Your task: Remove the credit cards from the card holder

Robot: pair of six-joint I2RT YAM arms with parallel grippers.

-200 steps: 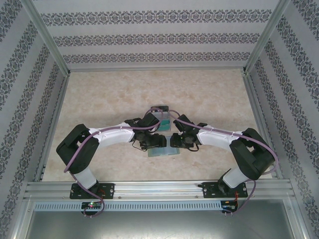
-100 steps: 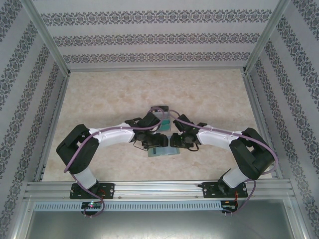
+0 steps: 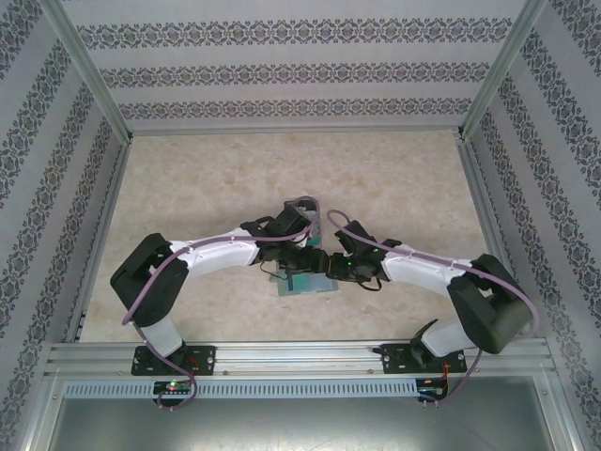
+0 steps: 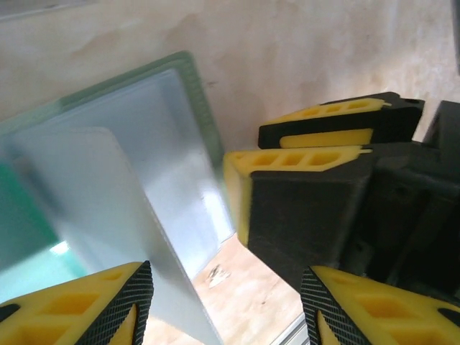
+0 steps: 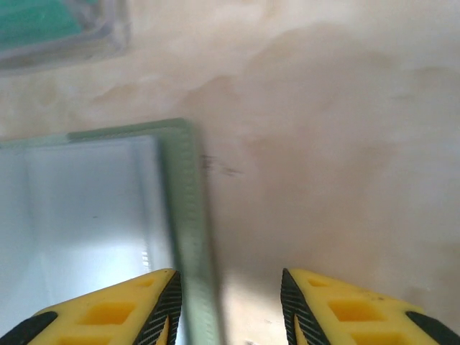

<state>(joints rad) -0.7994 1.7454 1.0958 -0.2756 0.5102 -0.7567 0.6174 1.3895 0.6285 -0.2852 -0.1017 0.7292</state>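
The card holder (image 3: 315, 287) lies open on the table between both arms, grey-green rimmed with pale glossy sleeves (image 4: 172, 144). One pale sleeve panel (image 4: 100, 208) stands raised beside my left fingertip (image 4: 115, 302). My left gripper (image 4: 226, 305) is open over the holder, nothing pinched. My right gripper (image 5: 230, 309) is open too, its jaws straddling the holder's green edge (image 5: 188, 208); its yellow fingers (image 4: 302, 162) show in the left wrist view. A teal credit card face (image 4: 21, 215) shows behind the raised panel. More teal cards (image 5: 43, 25) lie beyond the holder.
Patterned walls and metal rails (image 3: 282, 355) enclose the beige table (image 3: 207, 178). The two wrists (image 3: 315, 258) crowd together over the holder. Open tabletop lies to the back, left and right.
The right arm has shifted only slightly, its gripper now at the holder's edge and a little wider. The left wrist has shifted right, its jaws narrowing somewhat.
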